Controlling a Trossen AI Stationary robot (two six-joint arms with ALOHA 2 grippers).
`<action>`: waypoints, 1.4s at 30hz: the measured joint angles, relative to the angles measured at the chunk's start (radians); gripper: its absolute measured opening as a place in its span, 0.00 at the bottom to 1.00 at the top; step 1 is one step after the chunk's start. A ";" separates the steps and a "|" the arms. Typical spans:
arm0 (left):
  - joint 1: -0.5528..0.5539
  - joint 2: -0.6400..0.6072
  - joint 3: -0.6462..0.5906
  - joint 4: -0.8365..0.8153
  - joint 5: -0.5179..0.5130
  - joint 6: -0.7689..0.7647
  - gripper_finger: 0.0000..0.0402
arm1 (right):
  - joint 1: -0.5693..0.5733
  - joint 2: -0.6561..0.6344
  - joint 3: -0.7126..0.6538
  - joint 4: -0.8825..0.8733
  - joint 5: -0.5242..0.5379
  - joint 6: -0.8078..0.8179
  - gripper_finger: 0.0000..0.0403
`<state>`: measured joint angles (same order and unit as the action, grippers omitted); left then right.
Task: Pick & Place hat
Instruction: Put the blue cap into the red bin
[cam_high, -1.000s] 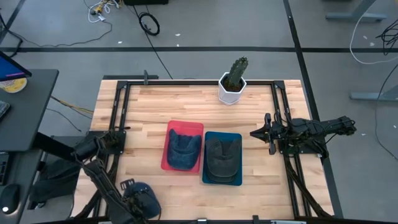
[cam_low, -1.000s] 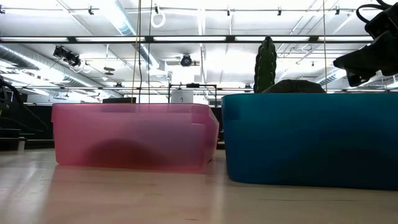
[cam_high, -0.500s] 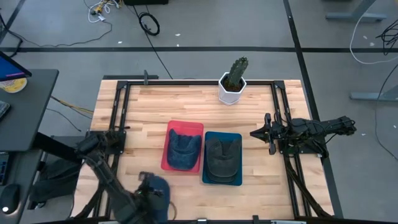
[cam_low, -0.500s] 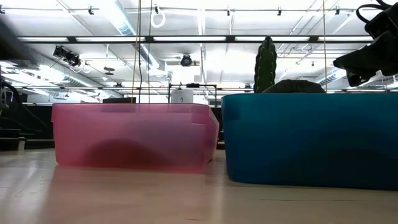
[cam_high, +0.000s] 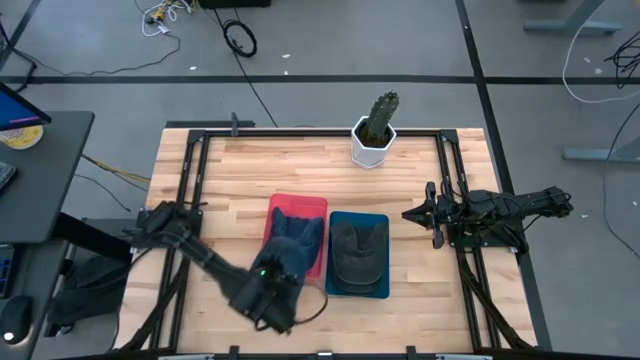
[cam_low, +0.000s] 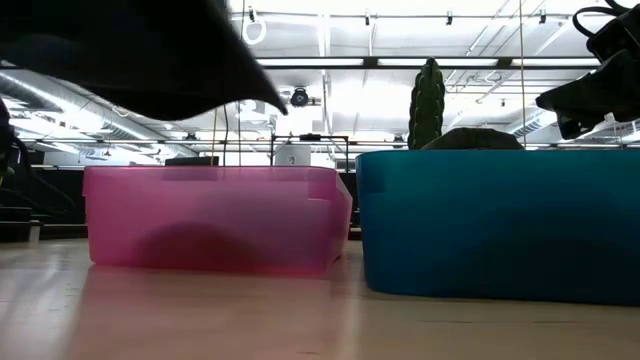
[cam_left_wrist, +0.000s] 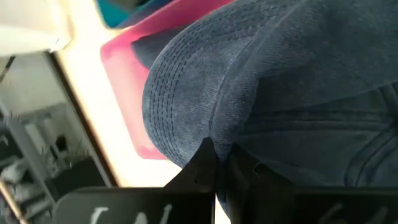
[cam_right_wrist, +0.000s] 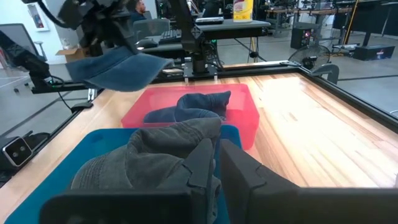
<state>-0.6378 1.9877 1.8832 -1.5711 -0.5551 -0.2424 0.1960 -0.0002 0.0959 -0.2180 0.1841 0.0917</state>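
Note:
My left gripper (cam_high: 266, 292) is shut on a blue denim cap (cam_high: 283, 254) that hangs over the near end of the pink bin (cam_high: 318, 205). In the low view the cap (cam_low: 130, 50) shows as a dark shape above the pink bin (cam_low: 215, 220). In the right wrist view the cap (cam_right_wrist: 115, 68) hangs in the air. Another blue hat (cam_high: 296, 232) lies inside the pink bin. A dark grey hat (cam_high: 358, 250) lies in the blue bin (cam_high: 384, 222). My right gripper (cam_high: 420, 213) waits shut near the table's right side. My left gripper pinches the cap between its two fingers (cam_left_wrist: 202, 165), on the cloth where the stitched brim meets the crown (cam_left_wrist: 227, 134). The cap is lifted clear and hangs below the gripper (cam_right_wrist: 106, 28), its brim about level.
A potted cactus (cam_high: 376, 128) stands at the table's far edge. Black rails (cam_high: 190, 180) run along the left and right sides of the wooden table (cam_high: 240, 170). The two bins sit side by side in the middle. Bare wood lies left of and beyond them.
My left gripper has carried the cap from the table's near left corner toward the right and the far edge, up to the near end of the pink bin. The cap stays lifted clear. The right arm has kept still.

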 joint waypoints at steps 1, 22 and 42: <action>0.018 0.000 0.000 0.000 -0.007 -0.001 0.02 | 0.000 0.000 0.000 0.000 0.000 0.000 0.09; 0.303 0.001 -0.194 0.255 -0.105 0.100 0.02 | 0.000 0.000 0.000 0.000 0.000 0.000 0.09; 0.391 -0.001 -0.464 0.465 -0.103 0.055 0.11 | 0.000 0.000 0.000 0.000 0.000 0.000 0.09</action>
<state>-0.2470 1.9869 1.4193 -1.1065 -0.6579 -0.1870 0.1962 -0.0002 0.0959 -0.2180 0.1841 0.0917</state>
